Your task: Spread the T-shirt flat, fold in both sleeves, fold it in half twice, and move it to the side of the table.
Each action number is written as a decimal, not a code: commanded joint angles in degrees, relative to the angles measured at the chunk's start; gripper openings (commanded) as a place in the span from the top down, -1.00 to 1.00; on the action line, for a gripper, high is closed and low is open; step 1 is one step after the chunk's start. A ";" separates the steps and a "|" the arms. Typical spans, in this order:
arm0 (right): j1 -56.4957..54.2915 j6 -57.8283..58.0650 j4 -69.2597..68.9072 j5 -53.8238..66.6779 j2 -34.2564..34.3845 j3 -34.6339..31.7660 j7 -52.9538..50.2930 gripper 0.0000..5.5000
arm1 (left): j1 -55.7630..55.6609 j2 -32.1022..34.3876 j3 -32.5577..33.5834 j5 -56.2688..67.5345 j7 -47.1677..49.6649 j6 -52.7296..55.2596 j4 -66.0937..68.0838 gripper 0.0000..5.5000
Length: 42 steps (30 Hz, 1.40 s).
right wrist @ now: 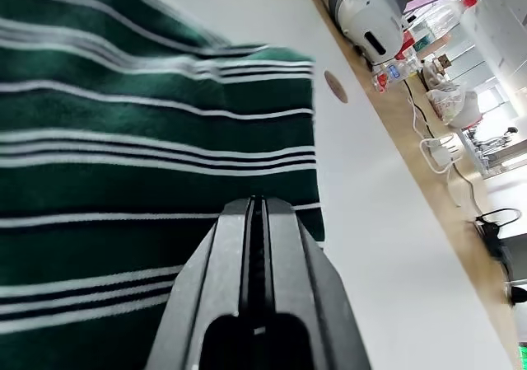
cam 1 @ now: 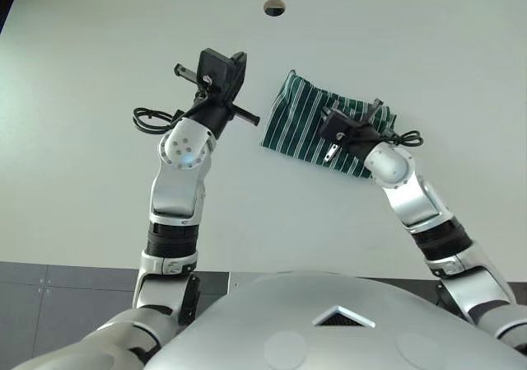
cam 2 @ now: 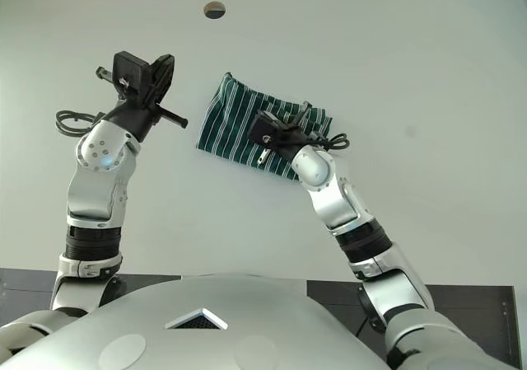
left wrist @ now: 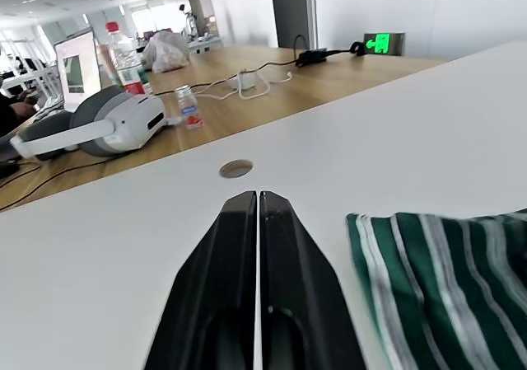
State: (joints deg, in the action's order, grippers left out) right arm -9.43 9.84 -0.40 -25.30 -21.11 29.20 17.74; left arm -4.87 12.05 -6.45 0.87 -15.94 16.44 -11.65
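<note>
The green T-shirt (cam 1: 300, 119) with white stripes lies folded into a small rectangle on the white table (cam 1: 99, 189), right of centre. My right gripper (cam 1: 327, 123) is low over the shirt's near right part. In the right wrist view its fingers (right wrist: 284, 246) are shut, with their tips against the striped cloth (right wrist: 123, 139); no cloth shows pinched between them. My left gripper (cam 1: 239, 59) is raised above the table just left of the shirt, apart from it. The left wrist view shows this gripper (left wrist: 258, 197) shut and empty, with the shirt's edge (left wrist: 445, 279) beside it.
A round cable hole (cam 1: 274, 7) sits near the table's far edge. Bare white tabletop stretches to the left, to the right and in front of the shirt. Beyond the table stands a wooden desk (left wrist: 247, 61) with a headset (left wrist: 107, 123), bottles and cables.
</note>
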 commanded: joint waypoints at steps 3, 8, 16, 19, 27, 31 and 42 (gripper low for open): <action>-1.54 0.66 4.13 -8.57 -1.90 4.51 2.02 0.95 | 0.97 -0.38 -2.18 -0.54 -0.66 -1.12 -1.77 0.96; 1.42 4.29 3.16 -10.69 -10.98 1.25 9.82 0.95 | 1.27 -0.72 -3.14 -0.28 -0.76 -1.10 -3.40 0.96; 10.41 1.65 -6.28 -15.26 -32.49 -6.67 18.06 0.95 | 2.47 -0.75 -4.07 0.00 -1.52 -0.92 -5.50 0.96; 13.02 0.28 -7.78 -18.80 -38.71 -8.95 18.46 0.95 | 2.55 -1.00 -4.52 0.31 -1.81 -0.96 -5.54 0.96; 13.73 -3.45 -8.10 -24.96 -39.98 -10.79 14.94 0.95 | 1.96 -1.15 -4.36 1.15 -2.33 -1.33 -4.43 0.96; 12.51 -3.94 -13.93 -21.25 -35.48 -16.64 9.35 0.95 | 2.68 -0.91 -3.92 0.90 -2.00 -2.71 -4.30 0.96; 32.20 -18.50 -32.70 21.83 3.65 -30.32 -12.30 0.95 | 18.83 -1.97 0.38 2.64 0.71 -23.32 -5.91 0.96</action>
State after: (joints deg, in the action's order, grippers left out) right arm 20.54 -5.43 -31.45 -7.77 -21.27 0.53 7.69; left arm 12.06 10.17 -7.62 3.75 -16.54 -4.33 -16.61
